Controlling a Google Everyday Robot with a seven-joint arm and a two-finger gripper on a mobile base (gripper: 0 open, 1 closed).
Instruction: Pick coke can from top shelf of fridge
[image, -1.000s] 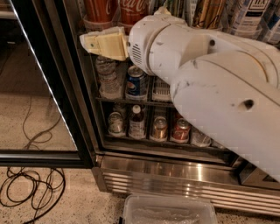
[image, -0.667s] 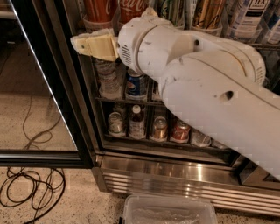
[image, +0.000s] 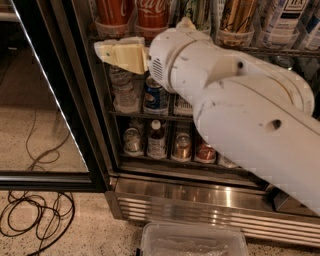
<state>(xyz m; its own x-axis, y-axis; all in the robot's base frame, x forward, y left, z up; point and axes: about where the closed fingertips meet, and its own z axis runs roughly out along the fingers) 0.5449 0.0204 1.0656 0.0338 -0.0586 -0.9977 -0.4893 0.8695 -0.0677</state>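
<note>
A cream-coloured claw (image: 107, 50) is held just under the front edge of the top shelf (image: 250, 49), at its left end, pointing into the fridge; whether it is spread or pressed together cannot be told. Nothing is seen gripped in it. It is carried by a bulky white arm (image: 235, 105) that crosses below the top shelf from the lower right. On the top shelf, above and slightly right of the claw, the coke can (image: 152, 11) is seen standing upright behind a clear guard, untouched. One rack under the top shelf, a blue Pepsi can (image: 156, 97) is seen beside a clear bottle (image: 125, 90). Far below the top shelf, the fridge (image: 200, 207) is closed off by a ribbed steel base, with black cables (image: 35, 220) lying on the floor to the lower left.
</note>
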